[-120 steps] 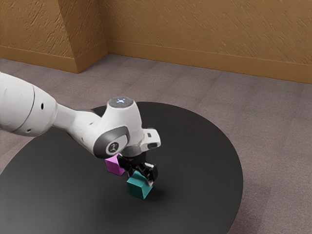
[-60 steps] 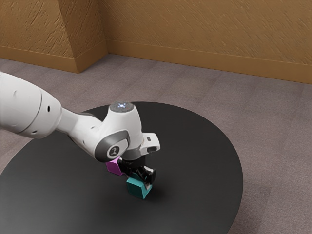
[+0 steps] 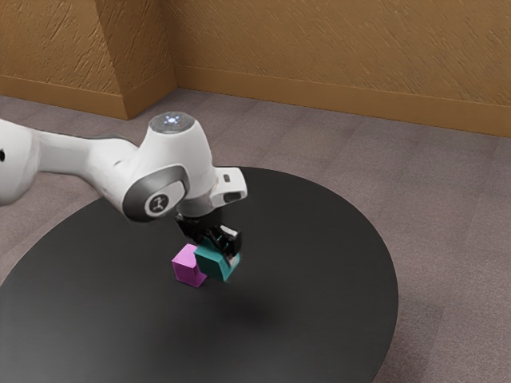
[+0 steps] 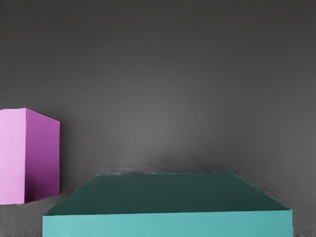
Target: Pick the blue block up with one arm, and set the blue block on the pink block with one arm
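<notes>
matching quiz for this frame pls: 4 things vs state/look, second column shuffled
Things:
1. blue block
2. pink block
3. gripper
4. table

States:
A. sits on the tabletop
B. round and black
C. held above the tabletop, beside the other block
D. shut on a block

Pairs: 1-C, 2-A, 3-D, 4-B
</notes>
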